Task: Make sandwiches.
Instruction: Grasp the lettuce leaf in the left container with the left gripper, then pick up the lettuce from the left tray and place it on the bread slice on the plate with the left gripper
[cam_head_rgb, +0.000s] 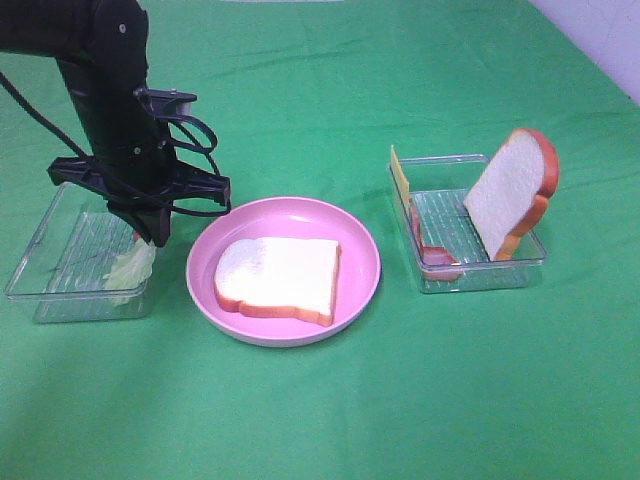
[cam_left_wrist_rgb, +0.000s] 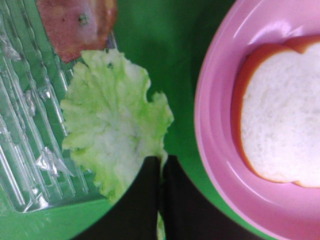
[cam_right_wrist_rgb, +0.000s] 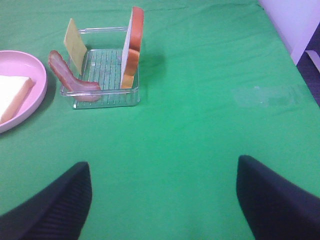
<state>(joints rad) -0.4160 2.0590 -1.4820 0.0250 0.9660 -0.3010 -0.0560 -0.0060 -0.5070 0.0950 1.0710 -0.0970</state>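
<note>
Where the left hand (cam_left_wrist_rgb: 161, 164) pinches, lettuce (cam_left_wrist_rgb: 110, 125) looks ruffled.

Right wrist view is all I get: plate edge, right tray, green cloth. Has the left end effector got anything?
Observer: Yes, the left end effector is shut on the edge of the lettuce leaf, at the left tray.
Operator: Anything else in that tray?
Observer: A bacon strip, next to the lettuce.
Operator: And the plate?
Observer: One bread slice lies flat on the pink plate, nothing on top.
</note>
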